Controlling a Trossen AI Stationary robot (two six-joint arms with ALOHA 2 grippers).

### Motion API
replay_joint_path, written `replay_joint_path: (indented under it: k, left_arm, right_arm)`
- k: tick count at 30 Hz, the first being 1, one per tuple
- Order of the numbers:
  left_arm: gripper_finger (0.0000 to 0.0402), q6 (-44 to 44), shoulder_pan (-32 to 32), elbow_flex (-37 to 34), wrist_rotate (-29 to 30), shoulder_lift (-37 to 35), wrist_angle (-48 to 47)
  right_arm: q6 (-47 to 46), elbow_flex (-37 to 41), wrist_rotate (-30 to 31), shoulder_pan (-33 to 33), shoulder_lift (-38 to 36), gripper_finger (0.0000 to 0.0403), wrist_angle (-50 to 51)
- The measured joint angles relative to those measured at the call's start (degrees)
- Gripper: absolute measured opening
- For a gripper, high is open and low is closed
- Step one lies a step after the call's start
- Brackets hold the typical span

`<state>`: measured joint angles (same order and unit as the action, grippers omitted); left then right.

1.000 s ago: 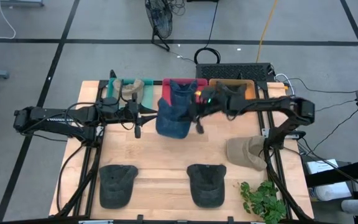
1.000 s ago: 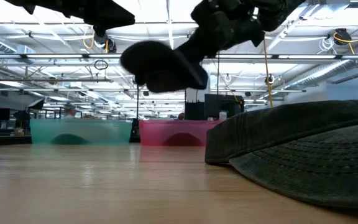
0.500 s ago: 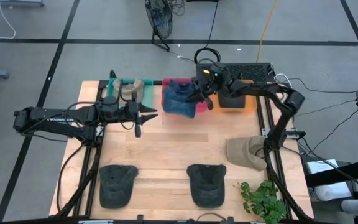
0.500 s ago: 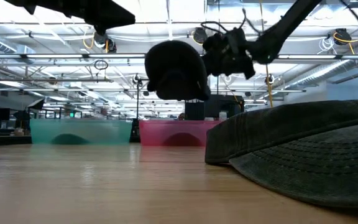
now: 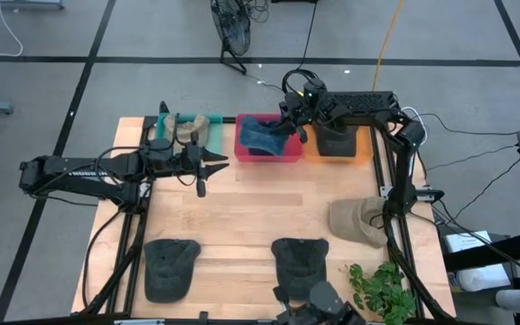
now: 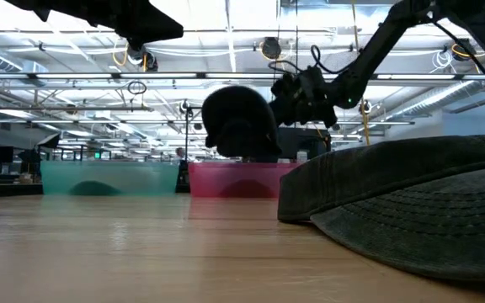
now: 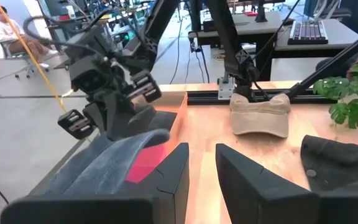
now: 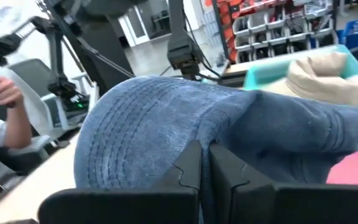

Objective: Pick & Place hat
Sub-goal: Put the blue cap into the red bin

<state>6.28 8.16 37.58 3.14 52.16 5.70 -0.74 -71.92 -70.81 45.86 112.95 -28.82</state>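
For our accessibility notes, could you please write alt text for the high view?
The right gripper holds a blue denim cap over the pink bin at the wooden table's far edge. The left gripper waits beside the teal bin; two dark caps and a tan cap lie nearer.

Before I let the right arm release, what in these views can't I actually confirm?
- Whether the pink bin's floor is clear below the blue hat: high view, the hat covers it; low view, the bin wall hides it.
- Orange bin's back part: high view, the right arm covers it.
- Black hat: high view, a dark object overlaps its near edge.
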Motion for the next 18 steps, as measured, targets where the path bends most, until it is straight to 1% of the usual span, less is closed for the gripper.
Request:
replay_joint_path:
  k: [5,8,9,11,13,16,18]
  left_arm:
    - [0.009,-0.25,0.02,0.0,0.0,0.01,0.01]
    - [0.009,-0.4,0.02,0.0,-0.04,0.02,0.04]
    - [0.009,-0.39,0.02,0.0,-0.02,0.02,0.06]
    - [0.009,-0.39,0.02,0.0,-0.02,0.02,0.1]
    - [0.009,-0.21,0.02,0.0,-0.02,0.02,0.39]
    - [0.009,-0.18,0.02,0.0,-0.02,0.02,0.53]
    - [0.009,-0.17,0.02,0.0,-0.02,0.04,0.51]
  right_arm:
    - [7.78,0.01,0.26,0.98,0.73,0.0,2.12]
    - [9.65,0.0,0.36,1.01,0.65,0.0,1.62]
    - [9.7,0.0,0.73,1.05,0.67,0.0,1.34]
    - [11.33,0.0,3.57,1.03,0.67,0.0,1.2]
    - [15.64,0.0,5.07,0.88,0.67,0.0,1.24]
    - [24.32,0.0,5.22,0.35,0.67,0.0,2.12]
    - [27.43,0.0,5.13,0.02,0.67,0.0,2.94]
